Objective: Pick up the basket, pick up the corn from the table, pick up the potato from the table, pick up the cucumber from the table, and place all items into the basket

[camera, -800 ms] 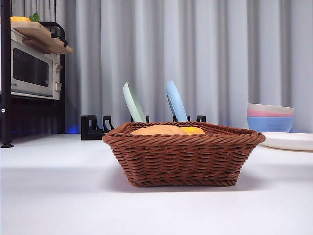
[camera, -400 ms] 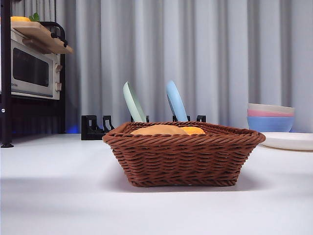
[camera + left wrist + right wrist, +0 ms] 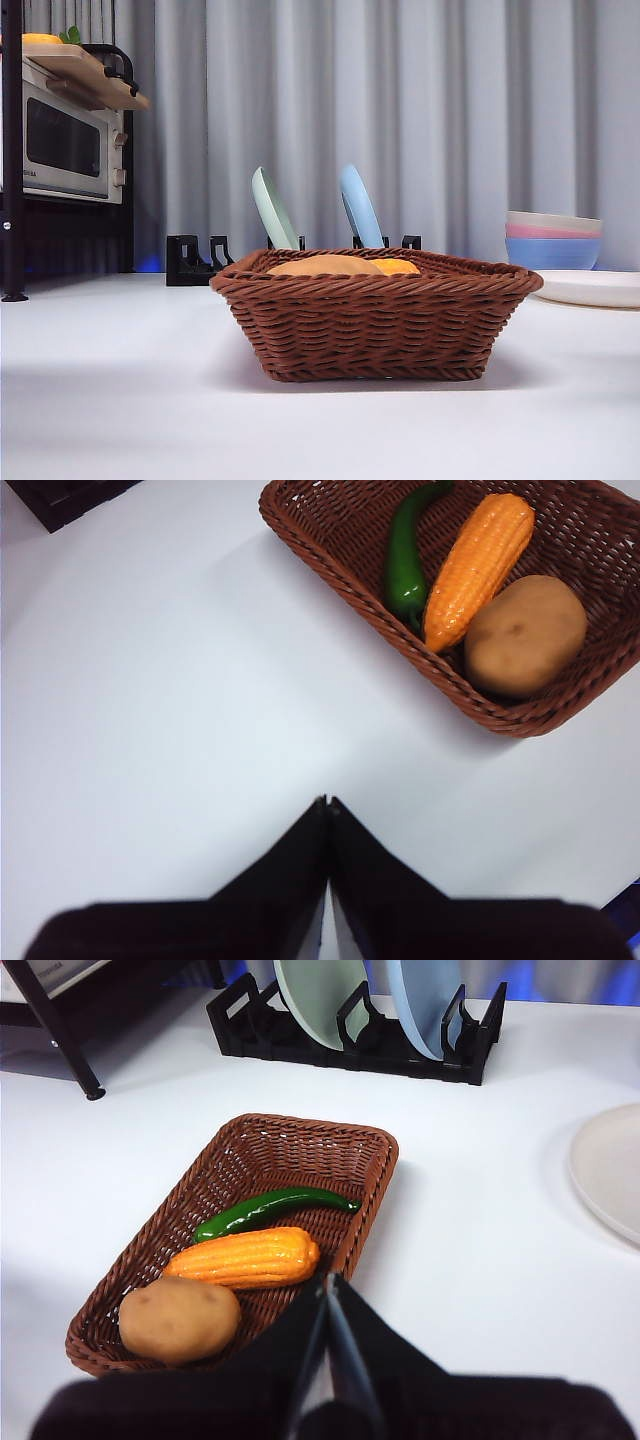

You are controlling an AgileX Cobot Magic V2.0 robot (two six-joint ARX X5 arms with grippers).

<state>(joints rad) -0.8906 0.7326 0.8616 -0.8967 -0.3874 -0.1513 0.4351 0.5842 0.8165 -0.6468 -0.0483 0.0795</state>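
Basket [image 3: 372, 1175]: on the desk [image 3: 480, 1260].
Inside it: cucumber [image 3: 270, 1210], corn [image 3: 245, 1258], potato [image 3: 180, 1318], side by side.
Behind it: dish rack [image 3: 360, 1040].

Soft even light, faint shadows, both wrist foregrounds blurred.

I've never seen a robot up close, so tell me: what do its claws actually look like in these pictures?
Only the tips show. The left claw is two flat, matte black jaws that taper from a broad base to a narrow point, like a wedge. The right claw looks the same: plain black, smooth, tapering. No cables, labels or markings are visible on either, and the arms behind them are out of view.
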